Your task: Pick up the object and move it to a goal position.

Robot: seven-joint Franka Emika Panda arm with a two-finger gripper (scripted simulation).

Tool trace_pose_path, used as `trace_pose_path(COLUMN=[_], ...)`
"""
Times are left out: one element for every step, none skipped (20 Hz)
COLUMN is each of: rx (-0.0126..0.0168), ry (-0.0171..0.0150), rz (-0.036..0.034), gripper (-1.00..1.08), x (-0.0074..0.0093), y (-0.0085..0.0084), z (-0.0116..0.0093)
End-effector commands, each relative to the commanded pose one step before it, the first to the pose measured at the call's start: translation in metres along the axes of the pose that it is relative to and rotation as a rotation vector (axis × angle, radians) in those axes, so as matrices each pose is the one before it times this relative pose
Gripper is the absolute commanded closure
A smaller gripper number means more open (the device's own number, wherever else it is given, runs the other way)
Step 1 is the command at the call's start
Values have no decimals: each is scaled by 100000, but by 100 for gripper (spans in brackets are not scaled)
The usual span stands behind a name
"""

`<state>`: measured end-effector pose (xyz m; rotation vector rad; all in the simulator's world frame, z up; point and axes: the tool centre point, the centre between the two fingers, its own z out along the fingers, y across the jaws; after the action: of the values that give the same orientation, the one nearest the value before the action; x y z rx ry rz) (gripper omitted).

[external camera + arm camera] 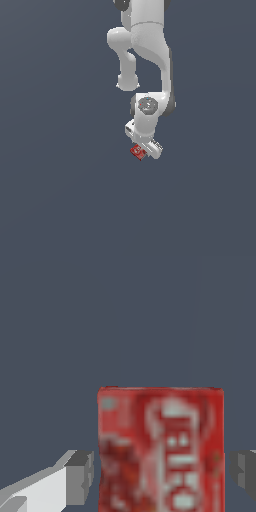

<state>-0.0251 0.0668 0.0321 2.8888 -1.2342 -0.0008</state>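
The grey-padded fingers of the white robot gripper are sitting apart on either side of the small red flat rectangular box with white print, with a thin gap showing each side, so they're not quite touching it. Plain dark grey-blue surface is stretching out everywhere around it, lots of room. The box's print is looking blurry, with white block shapes on red.

The box is showing bright red with blurry white print; the arm is gleaming white against plain slate-grey.
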Motion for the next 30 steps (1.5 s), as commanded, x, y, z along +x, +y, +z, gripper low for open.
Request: trace_pose_path(rx=[30, 0, 9, 0, 0, 0, 0, 0, 0, 0, 0, 0, 0, 0, 0, 0, 114, 0, 0, 0, 0, 0, 0, 0, 0, 15, 0, 0, 0, 22], ry=[20, 0, 8, 0, 0, 0, 0, 0, 0, 0, 0, 0, 0, 0, 0, 0, 37, 0, 0, 0, 0, 0, 0, 0, 0, -42, 0, 0, 0, -40], rz=[78, 0, 47, 0, 0, 0, 0, 0, 0, 0, 0, 0, 0, 0, 0, 0, -97, 0, 0, 0, 0, 0, 0, 0, 0, 20, 0, 0, 0, 17], gripper=[-92, -92, -92, -92, -92, -92, 108, 108, 108, 108, 108, 108, 108, 108, 108, 108, 108, 108, 108, 108, 108, 108, 108, 108, 108, 108, 108, 108, 108, 108], x=[-13, 0, 30, 12, 11, 5, 0, 0, 0, 0, 0, 0, 0, 0, 0, 0, -28, 10, 31, 52, 73, 94, 115, 137, 158, 191, 203, 225, 249, 282], y=[-2, -20, -6, -23, -18, -7, 0, 0, 0, 0, 0, 0, 0, 0, 0, 0, -69, 23, 69, 115, 162, 209, 256, 303, 351, 408, 449, 499, 550, 609], z=[1013, 257, 184, 128, 72, 23, 0, 0, 0, 0, 0, 0, 0, 0, 0, 0, -90, -18, -53, -88, -124, -160, -196, -233, -269, -298, -345, -384, -423, -459])
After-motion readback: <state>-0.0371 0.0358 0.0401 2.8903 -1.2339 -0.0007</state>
